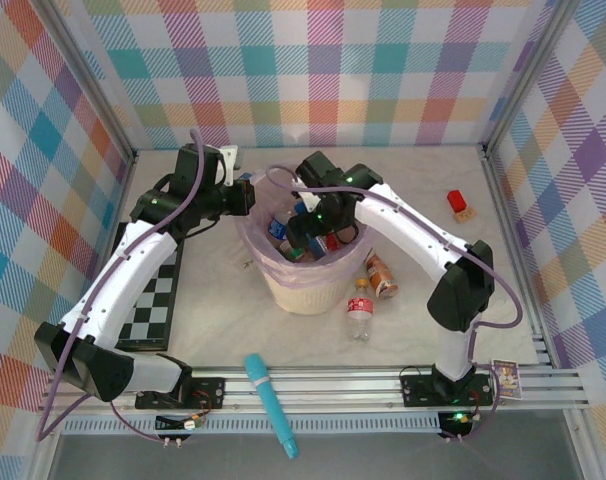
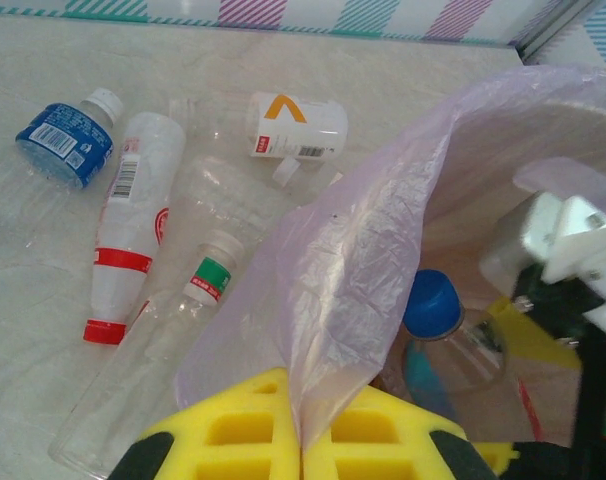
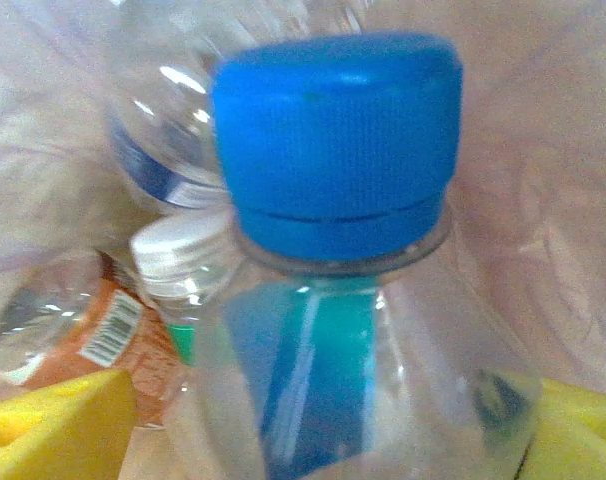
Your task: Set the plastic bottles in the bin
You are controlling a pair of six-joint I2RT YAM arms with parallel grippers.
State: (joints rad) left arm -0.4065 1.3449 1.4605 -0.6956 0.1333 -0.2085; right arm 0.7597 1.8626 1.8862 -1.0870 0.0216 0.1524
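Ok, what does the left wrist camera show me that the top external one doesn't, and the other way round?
Left wrist gives you four bottles lying on the table beside the bin: blue-labelled bottle, red-banded bottle, green-labelled bottle, orange-chevron bottle. Top external gives you instead two more right of the bin, the orange-labelled bottle and small red-labelled bottle, plus the teal stick and red block. Shared: the bin and its pink bag, its rim pinched in the shut left claw.
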